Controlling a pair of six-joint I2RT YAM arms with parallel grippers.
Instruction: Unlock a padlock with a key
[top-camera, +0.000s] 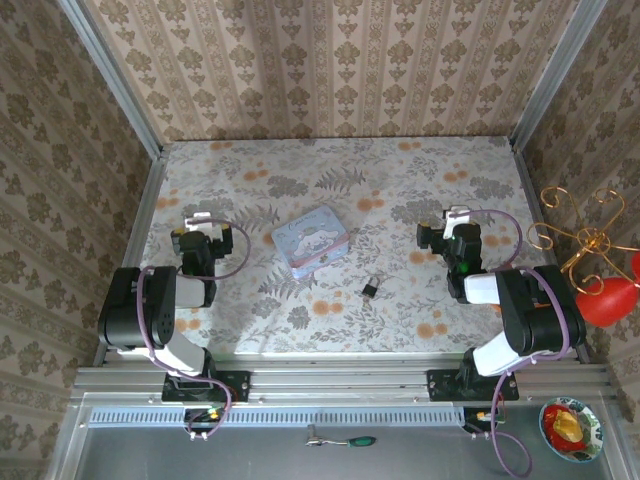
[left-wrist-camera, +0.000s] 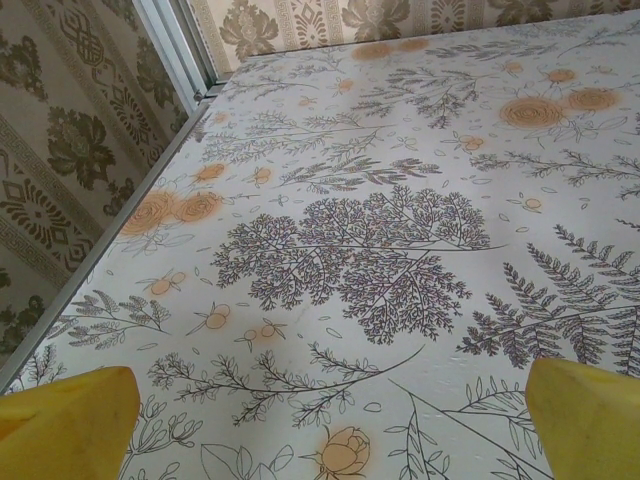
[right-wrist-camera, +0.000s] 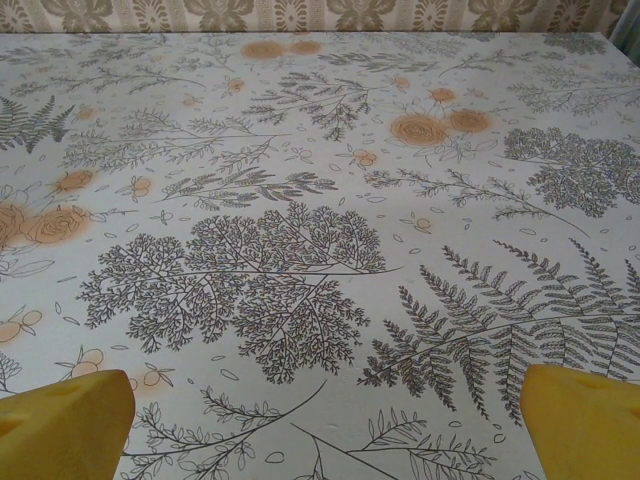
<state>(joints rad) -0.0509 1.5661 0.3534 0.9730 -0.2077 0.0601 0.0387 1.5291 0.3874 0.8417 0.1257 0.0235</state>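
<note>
Top external shows you left gripper (top-camera: 197, 220) and right gripper (top-camera: 455, 216) wide and empty, padlock (top-camera: 370, 288) near the tin (top-camera: 312, 240) (lettering unreadable).

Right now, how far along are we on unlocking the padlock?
Done: nothing visible yet. The padlock lies untouched on the table, near the tin, between the two arms. In hand: nothing; the left fingers and right fingers stand open and empty above the table. Left: the whole job, starting with a grasp on the padlock.
</note>
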